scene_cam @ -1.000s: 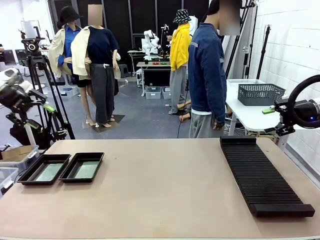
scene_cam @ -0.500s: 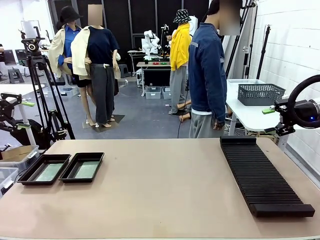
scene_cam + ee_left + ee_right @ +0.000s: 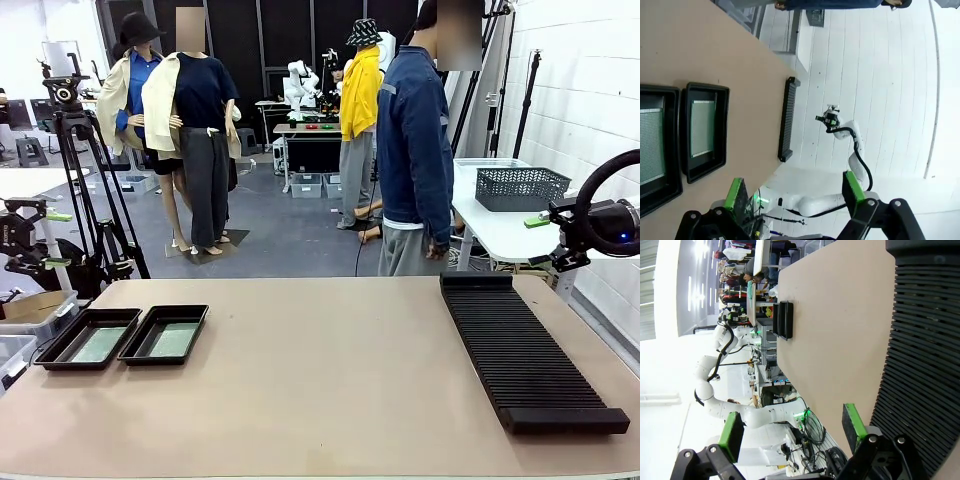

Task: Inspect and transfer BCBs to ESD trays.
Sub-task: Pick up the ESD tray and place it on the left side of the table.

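Observation:
Two ESD trays (image 3: 64, 343) (image 3: 140, 340) sit side by side at the table's left. A green BCB (image 3: 100, 344) (image 3: 173, 340) lies flat in each one. The left wrist view looks down on both trays (image 3: 720, 100) (image 3: 670, 95), with the boards (image 3: 702, 129) (image 3: 650, 145) inside them. My left gripper (image 3: 52, 239) (image 3: 793, 190) hangs open and empty off the table's left edge, well above the trays. At the far right my right gripper (image 3: 545, 240) (image 3: 791, 429) is open too, holding nothing, beyond the table's corner.
A long black slotted rack (image 3: 525, 350) (image 3: 920, 340) lies along the table's right side. A person in a blue jacket (image 3: 412, 150) stands at the far edge, side-on. Behind the person, a grey mesh basket (image 3: 520, 187) rests on a white side table. A camera tripod (image 3: 85, 170) stands off to the left.
My left gripper has swung from a raised, tilted pose to a lower one at the picture's left edge, its fingers now pointing right. The right arm, trays and person are unchanged.

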Robot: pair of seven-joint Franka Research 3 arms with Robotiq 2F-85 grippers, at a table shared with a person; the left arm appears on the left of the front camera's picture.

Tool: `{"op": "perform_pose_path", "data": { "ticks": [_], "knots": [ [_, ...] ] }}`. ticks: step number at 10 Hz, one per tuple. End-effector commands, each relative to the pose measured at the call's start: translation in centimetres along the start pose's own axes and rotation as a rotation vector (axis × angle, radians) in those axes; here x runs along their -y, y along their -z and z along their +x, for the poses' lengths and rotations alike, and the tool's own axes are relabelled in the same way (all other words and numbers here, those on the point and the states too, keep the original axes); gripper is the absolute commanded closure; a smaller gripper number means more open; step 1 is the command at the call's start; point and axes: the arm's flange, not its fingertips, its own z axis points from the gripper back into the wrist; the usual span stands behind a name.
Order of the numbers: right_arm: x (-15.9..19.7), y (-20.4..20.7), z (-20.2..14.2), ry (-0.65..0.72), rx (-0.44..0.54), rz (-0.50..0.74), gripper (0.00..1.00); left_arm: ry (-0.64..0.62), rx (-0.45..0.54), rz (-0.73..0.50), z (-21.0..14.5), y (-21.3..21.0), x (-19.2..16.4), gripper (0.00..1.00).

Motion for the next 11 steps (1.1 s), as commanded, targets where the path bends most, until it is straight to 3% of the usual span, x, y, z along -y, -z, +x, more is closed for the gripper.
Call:
{"op": "perform_pose_path", "data": {
  "ticks": [1, 11],
  "knots": [
    [-0.06, 0.08, 0.02, 0.008, -0.002, 0.000, 0.00, 0.004, 0.023, -0.003, -0.08, -0.60, 0.37, 0.00],
    [-0.06, 0.08, 0.02, 0.008, -0.002, 0.000, 0.00, 0.004, 0.023, -0.003, -0.08, -0.60, 0.37, 0.00]
  ]
}}
